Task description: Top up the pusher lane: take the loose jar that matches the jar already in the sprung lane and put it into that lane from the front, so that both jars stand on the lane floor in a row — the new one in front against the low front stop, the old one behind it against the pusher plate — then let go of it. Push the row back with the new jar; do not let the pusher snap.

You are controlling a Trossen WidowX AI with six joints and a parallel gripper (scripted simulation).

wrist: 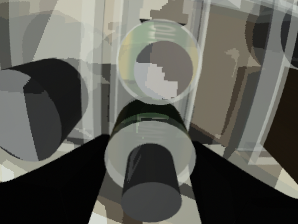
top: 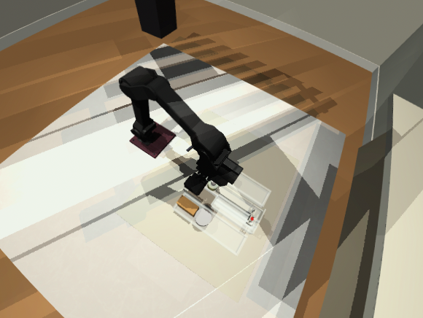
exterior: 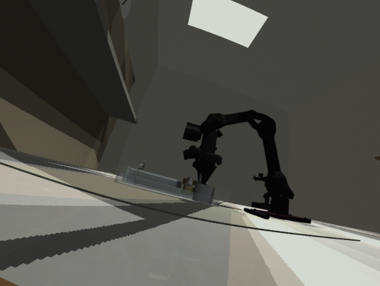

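My gripper (wrist: 149,145) (exterior: 204,183) points down at the front of the sprung lane (top: 231,209). It is shut on a pale glass jar (wrist: 150,131) with a greenish band and a dark knob-like part toward the camera. A similar pale jar (wrist: 127,60) stands directly behind it between the clear lane walls, touching it or nearly so. The pusher's dark edge shows just behind that rear jar. In the top view a jar top (top: 213,186) shows beside the gripper; which jar is unclear. The front stop and the held jar's base are hidden, so its height above the floor cannot be told.
A large grey cylinder (wrist: 45,105) (exterior: 204,193) stands close left of the fingers. On the right are an orange-brown block (top: 187,205) and a grey round object (top: 203,217) in a side lane. A red-marked fitting (top: 251,219) is at the sprung lane's far end.
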